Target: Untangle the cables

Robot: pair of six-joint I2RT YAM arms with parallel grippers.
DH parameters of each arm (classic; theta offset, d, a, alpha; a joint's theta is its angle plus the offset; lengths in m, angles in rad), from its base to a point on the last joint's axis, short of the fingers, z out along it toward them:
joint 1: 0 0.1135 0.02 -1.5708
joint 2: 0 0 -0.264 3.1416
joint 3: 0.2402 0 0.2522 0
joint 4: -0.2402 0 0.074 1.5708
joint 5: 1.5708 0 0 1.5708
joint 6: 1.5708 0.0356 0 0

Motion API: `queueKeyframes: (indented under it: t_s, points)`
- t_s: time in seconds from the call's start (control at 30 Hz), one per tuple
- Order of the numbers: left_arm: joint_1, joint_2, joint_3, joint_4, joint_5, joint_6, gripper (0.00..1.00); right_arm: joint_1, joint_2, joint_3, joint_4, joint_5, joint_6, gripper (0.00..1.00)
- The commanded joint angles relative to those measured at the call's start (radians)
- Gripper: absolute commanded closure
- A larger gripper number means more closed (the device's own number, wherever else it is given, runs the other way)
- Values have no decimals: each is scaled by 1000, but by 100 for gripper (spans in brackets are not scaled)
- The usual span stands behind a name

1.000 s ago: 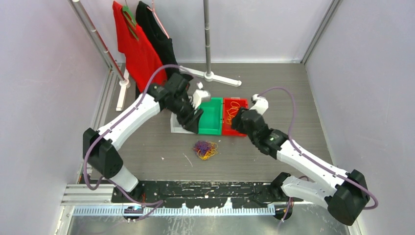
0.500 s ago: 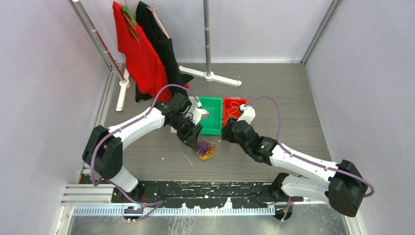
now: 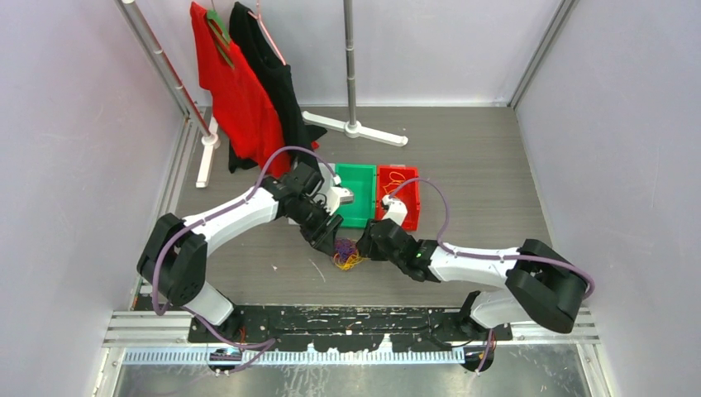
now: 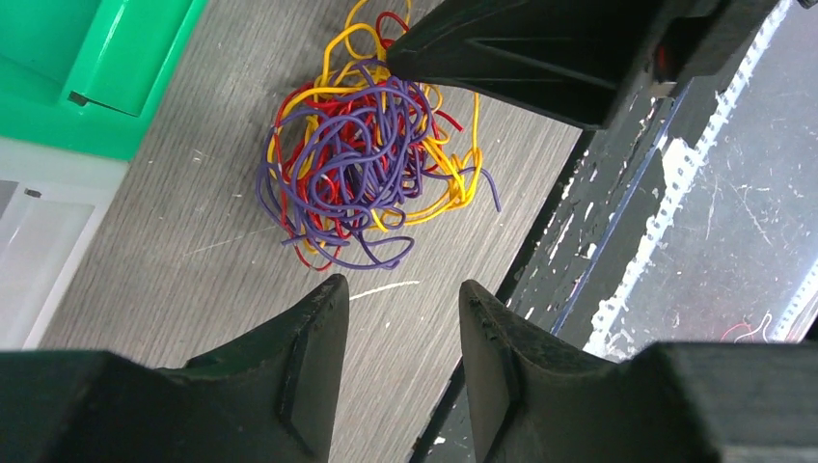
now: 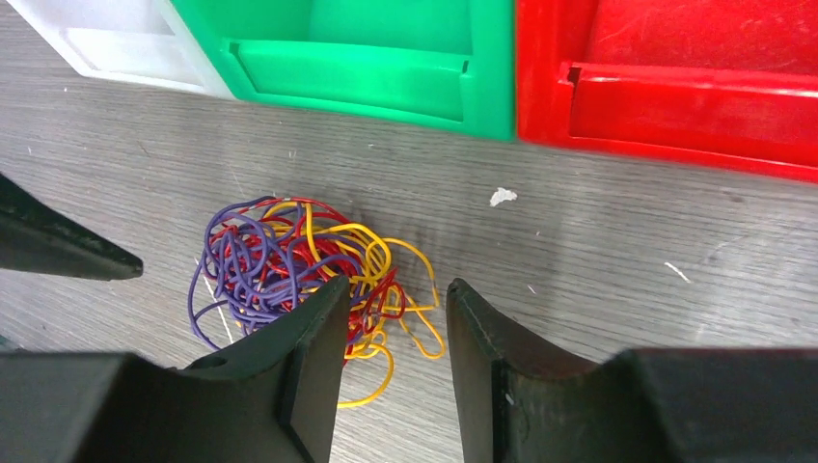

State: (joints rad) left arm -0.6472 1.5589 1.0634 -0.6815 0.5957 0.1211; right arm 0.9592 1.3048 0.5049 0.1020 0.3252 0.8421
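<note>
The cables point(image 3: 348, 253) are one fist-sized wad of purple, red and yellow wire lying on the grey table just in front of the bins. My left gripper point(image 3: 331, 237) hangs open at the wad's far-left side; in the left wrist view its tips point(image 4: 400, 289) are short of the cables point(image 4: 362, 164), with nothing between them. My right gripper point(image 3: 369, 246) is open at the wad's right edge. In the right wrist view its jaws point(image 5: 394, 287) straddle a few yellow and red loops of the cables point(image 5: 280, 260). A right finger point(image 4: 540, 58) shows at the wad's far edge.
A green bin point(image 3: 360, 186) and a red bin point(image 3: 411, 188) stand side by side just beyond the wad; a yellow wire point(image 3: 395, 177) lies in the red one. A white tray point(image 5: 125, 43) sits left of the green bin. A clothes rack with red and black shirts point(image 3: 240, 74) stands at the back left.
Both arms have come away from the bins and moved toward the near edge, closing in on the wad from either side. The wad has not moved.
</note>
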Motion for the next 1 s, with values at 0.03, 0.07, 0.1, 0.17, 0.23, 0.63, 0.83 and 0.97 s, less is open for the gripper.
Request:
queueKeyframes:
  t_s: [0.03, 0.07, 0.1, 0.17, 0.23, 0.63, 0.83, 0.97]
  points:
    - [-3, -73, 59, -43, 23, 72, 55, 1, 32, 9, 108, -54, 17, 54]
    - [-3, -79, 62, -46, 22, 76, 55, 1, 27, 5, 107, -62, 17, 54]
    - [-2, -86, 63, -46, 23, 78, 55, 1, 19, -5, 107, -67, 19, 54]
    - [-3, -92, 63, -33, 25, 74, 56, 1, -6, -24, 108, -76, 30, 54]
    - [-3, -84, 62, -13, 36, 65, 57, 0, -42, -43, 102, -77, 34, 55]
    - [-61, 75, 76, 86, 20, 29, 61, -36, -131, -113, 88, -113, 40, 57]
    - [-69, 94, 47, 115, -13, 34, 59, -45, -7, -71, 124, -142, 24, 59]
    - [-69, 94, 29, 114, -28, 54, 60, -45, 65, -40, 178, -159, 30, 61]
